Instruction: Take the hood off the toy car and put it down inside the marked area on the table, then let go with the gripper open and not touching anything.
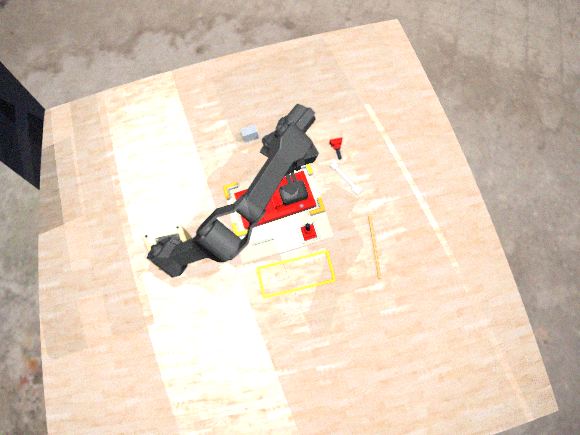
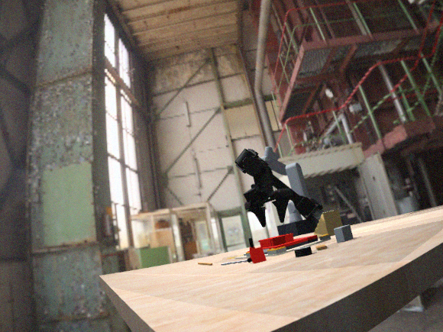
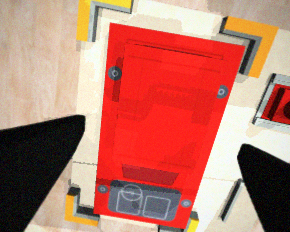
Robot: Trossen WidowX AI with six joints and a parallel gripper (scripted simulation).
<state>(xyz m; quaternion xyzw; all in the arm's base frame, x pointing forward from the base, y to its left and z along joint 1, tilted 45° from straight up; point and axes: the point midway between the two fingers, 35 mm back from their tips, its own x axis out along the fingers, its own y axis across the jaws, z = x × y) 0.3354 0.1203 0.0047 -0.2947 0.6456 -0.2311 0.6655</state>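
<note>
The red toy car sits flat on a pale mat between yellow corner brackets. Its hood is a raised red panel, still on the car; a grey windowed part sits at one end. My gripper is open and empty. It hangs a little above the car, one finger on each side, touching nothing. The arm hides part of the car in the top view. The marked area is a yellow outline on the table, beside the mat.
A small red block with a black knob stands on the mat near the car. A grey cube, a red funnel-like part, a white bone-shaped piece and an orange stick lie around.
</note>
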